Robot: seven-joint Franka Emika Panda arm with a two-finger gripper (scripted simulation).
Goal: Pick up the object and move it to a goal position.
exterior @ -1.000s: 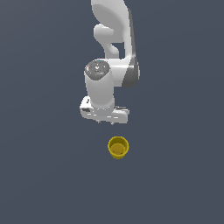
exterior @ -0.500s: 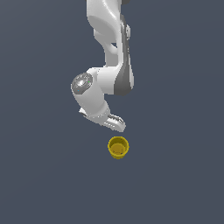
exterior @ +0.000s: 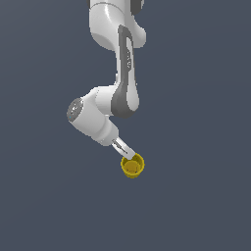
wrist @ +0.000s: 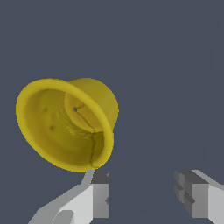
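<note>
- Exterior view showed you a white arm reaching down from the top of the picture, its wrist bent toward the exterior view's left and its gripper angled down toward the exterior view's right.
- You could see the yellow cup sitting upright on the plain grey floor, mouth up, just below the gripper's tip.
- One thin finger met the cup's rim on the side facing the arm; whether it truly touched was too fine for you to tell from there.
- Wrist view gave you the cup seen into its open mouth, with a thick rim and a tapered body behind it.
- Both fingers stood spread wide apart, with bare floor between them.
- You could see that the cup was not between the fingers: it lay off to one side, beyond the nearer finger, whose tip sat just beside the rim.
- Nothing was pinched.
</note>
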